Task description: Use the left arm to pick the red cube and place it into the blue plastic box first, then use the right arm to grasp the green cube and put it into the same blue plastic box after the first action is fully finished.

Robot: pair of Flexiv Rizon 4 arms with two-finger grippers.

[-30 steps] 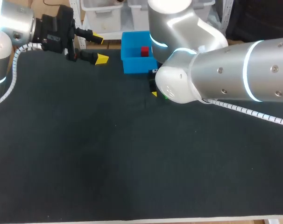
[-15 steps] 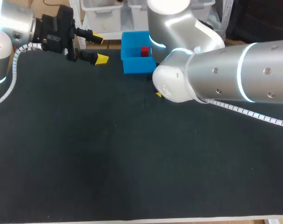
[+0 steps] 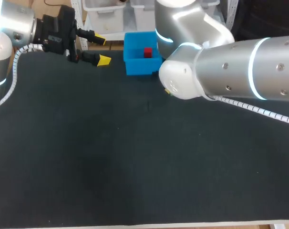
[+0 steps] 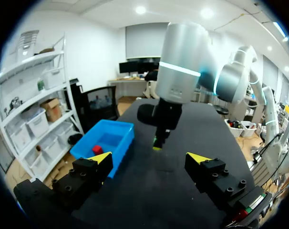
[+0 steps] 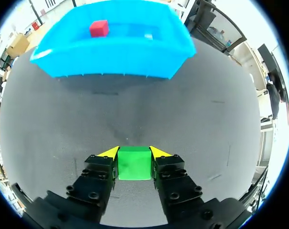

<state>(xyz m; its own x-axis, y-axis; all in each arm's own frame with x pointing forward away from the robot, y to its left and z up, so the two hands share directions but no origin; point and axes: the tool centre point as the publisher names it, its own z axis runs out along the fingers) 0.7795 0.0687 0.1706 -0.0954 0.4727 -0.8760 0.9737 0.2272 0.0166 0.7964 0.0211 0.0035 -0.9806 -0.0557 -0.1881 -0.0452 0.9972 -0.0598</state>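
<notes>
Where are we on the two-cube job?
Done: the red cube lies in the blue plastic box, and the left tool is empty beside it. In hand: the right tool grips the green cube, short of the box. Left: drop it in.

Right wrist view. Your right end effector [image 5: 133, 151] grips the green cube [image 5: 133, 164] between both yellow-tipped fingers, with the dark counter [image 5: 211, 119] beneath. Farther ahead of it you see the blue plastic box [image 5: 111, 67], with the red cube [image 5: 98, 28] resting inside.
</notes>
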